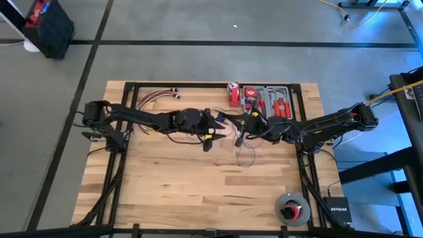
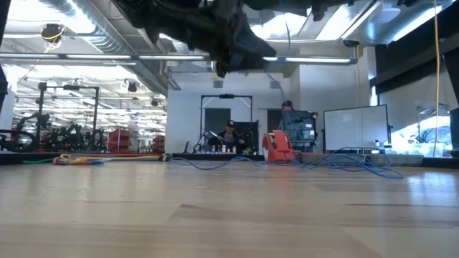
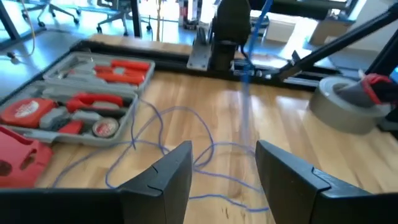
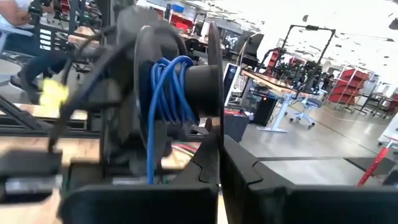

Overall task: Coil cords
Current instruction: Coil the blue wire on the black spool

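Note:
The cord is a thin blue wire. Part of it is wound on a black spool (image 4: 180,87). The rest lies in slack loops on the table (image 3: 161,124) (image 1: 246,156), and one strand (image 3: 247,81) hangs down from the spool (image 3: 231,25). My right gripper (image 4: 219,168) (image 1: 243,129) is shut on the spool above the table's middle. My left gripper (image 3: 224,174) (image 1: 213,132) stands open just to the left of it, pointing toward the spool over the loose loops, with nothing between its fingers. My right gripper pinches the spool's thin outer flange (image 4: 213,127) at its rim between its two fingers. The fingers come in roughly level from the table's right side. The spool is lifted clear of the table, its flanges on edge, with the wound cord (image 4: 163,93) beside the fingers.
A grey tool tray (image 1: 268,100) with red-handled tools and a red object (image 1: 232,94) sit at the far edge. A bundle of coloured wires (image 1: 155,96) lies at the far left. A tape roll (image 1: 292,208) sits near the front right corner.

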Robot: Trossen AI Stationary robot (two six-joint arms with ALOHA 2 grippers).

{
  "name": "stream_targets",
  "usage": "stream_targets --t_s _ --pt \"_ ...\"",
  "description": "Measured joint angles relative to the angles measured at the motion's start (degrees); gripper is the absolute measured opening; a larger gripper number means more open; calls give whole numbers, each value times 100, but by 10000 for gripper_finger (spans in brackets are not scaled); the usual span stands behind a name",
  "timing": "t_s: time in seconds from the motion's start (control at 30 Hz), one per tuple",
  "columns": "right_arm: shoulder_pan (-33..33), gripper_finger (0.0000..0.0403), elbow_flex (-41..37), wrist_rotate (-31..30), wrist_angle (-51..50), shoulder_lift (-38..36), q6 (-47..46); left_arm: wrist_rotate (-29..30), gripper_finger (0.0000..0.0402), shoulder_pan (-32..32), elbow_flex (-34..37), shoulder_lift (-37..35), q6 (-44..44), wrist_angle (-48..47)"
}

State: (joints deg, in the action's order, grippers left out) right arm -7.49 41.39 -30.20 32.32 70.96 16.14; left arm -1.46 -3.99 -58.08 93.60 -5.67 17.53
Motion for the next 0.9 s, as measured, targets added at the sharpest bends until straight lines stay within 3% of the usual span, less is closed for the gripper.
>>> stream_targets --t_s 0.53,0.63,0.8,0.9 --pt "-2 1 0 -65 9 0 33 57 164 28 2 413 -142 -38" --pt "-2 1 0 -27 13 0 30 57 128 30 2 387 -81 -6" --pt "-2 1 0 -24 31 0 28 57 22 28 2 365 166 -44" --pt "-2 1 0 -24 55 0 19 165 10 30 2 363 219 -108"
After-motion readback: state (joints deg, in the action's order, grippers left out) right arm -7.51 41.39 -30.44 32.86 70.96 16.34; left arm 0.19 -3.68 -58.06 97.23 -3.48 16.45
